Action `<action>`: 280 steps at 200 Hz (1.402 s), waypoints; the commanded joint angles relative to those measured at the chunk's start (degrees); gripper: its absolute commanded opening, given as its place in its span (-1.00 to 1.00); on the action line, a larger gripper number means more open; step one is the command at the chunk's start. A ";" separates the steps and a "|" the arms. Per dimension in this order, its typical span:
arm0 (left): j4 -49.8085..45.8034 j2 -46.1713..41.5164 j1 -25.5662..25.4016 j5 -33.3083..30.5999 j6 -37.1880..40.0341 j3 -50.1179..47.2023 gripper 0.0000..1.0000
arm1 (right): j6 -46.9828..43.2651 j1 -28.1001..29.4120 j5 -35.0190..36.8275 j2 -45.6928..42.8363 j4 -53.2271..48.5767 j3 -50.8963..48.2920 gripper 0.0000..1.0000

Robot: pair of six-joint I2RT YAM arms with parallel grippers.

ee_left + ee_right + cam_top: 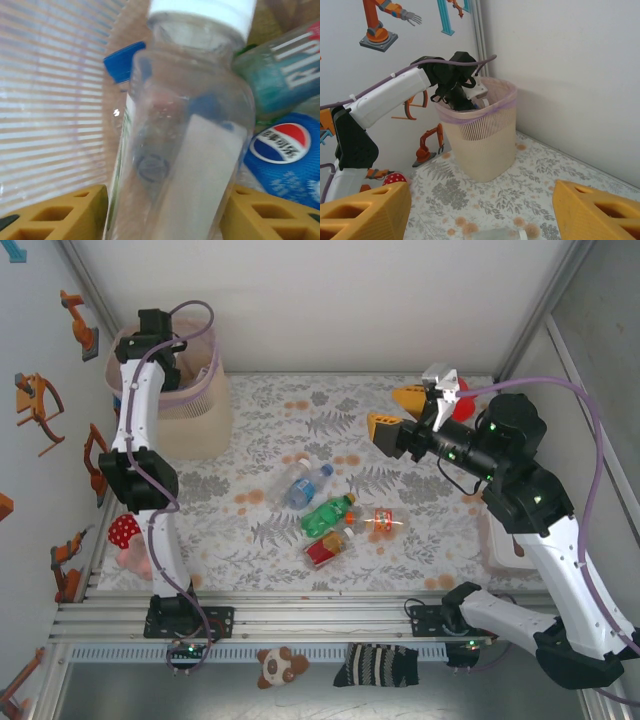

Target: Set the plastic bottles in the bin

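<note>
Standing between the yellow fingers (65,217) of the left end effector (165,220), down inside the bin (485,145), is a clear white-capped bottle (185,125); whether they pinch it I cannot tell; the right end effector (388,410) hangs spread and empty above the floral table (430,550); white walls (350,300) enclose it; five lie mid-table: a clear bottle, a blue-labelled bottle (303,483), a green bottle (328,513), an orange-labelled bottle (380,521), a red-labelled bottle (322,551).

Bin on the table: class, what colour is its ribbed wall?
Beige; the bin shows best in the right wrist view.
</note>
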 commanded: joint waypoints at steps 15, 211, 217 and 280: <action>-2.96 -5.53 -1.18 6.25 -0.88 1.37 0.30 | -0.04 0.31 0.20 -0.25 -1.74 0.85 0.47; 2.64 -37.53 -11.65 44.00 -18.36 -27.78 0.32 | 2.96 0.28 12.26 1.98 -16.17 -4.25 0.44; 3.27 -38.08 -12.63 43.75 -18.69 -29.51 0.32 | 2.95 0.29 12.62 2.05 -16.68 -4.46 0.44; 13.24 -40.06 -22.20 40.79 -21.51 -48.99 0.30 | 3.18 0.31 14.04 0.90 -18.29 -8.41 0.43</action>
